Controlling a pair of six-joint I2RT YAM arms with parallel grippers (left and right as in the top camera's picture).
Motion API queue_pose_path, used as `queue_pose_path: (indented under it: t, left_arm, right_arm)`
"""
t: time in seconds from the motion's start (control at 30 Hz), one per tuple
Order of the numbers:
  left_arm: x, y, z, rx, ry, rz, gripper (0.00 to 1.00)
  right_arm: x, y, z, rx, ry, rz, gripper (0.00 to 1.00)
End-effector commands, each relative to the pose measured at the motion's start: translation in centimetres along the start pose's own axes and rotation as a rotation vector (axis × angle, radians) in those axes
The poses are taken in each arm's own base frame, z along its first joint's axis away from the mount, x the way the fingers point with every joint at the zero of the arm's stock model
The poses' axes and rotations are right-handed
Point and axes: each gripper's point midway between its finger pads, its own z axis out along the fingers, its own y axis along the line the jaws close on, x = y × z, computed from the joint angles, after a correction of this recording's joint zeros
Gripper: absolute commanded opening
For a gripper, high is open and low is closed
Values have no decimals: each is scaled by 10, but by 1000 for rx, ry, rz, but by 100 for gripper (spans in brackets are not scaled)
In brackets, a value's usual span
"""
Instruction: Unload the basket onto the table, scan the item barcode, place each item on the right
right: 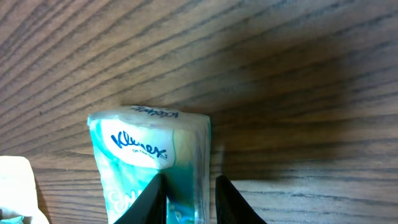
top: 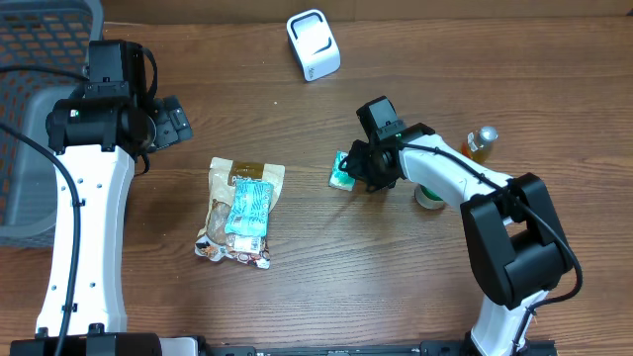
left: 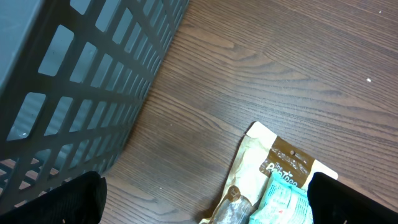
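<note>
Kleenex pack, lower part cut off and barcode unseen, on wood-grain table centre-right, edge between right gripper's still-open fingers; left gripper spread wide, empty, near basket.

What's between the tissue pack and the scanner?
Nothing visible. Only bare table lies between the tissue pack and the scanner. The snack bags and bottle sit off that line.

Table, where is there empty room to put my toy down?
Bare wood lies between the white scanner and the snack bag, and between that bag and the right arm's base. It's crowded around the right gripper, Kleenex pack, bottle and white roll.
</note>
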Motion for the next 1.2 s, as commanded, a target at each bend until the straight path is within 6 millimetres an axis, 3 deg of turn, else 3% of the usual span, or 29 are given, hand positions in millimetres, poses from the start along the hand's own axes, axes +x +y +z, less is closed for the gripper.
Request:
queue_pose_path:
  t: [0.0,0.27,0.5,0.73,0.9,1.03,1.17]
  left_arm:
    - [-5,2,-4,-7,-21,6,99]
    - [-5,2,-4,-7,-21,6,100]
    - [-5,2,-4,-7,-21,6,99]
    - [-5,2,-4,-7,-21,6,99]
    - [-5,2,-4,-7,-21,6,99]
    - [-5,2,-4,-7,-21,6,100]
    - [-5,2,-4,-7,-21,6,99]
  right_arm:
    - [7,-10,2,11,0,29,22]
    - [9,-12,2,18,7,30,22]
    - [10,-12,2,15,14,28,4]
    - [17,-3,-1,-50,66,-12,4]
    - [17,17,-26,-226,120,-98,4]
    - [24,45,-72,-506,184,-244,4]
    - [33,59,-109,-700,220,-332,4]
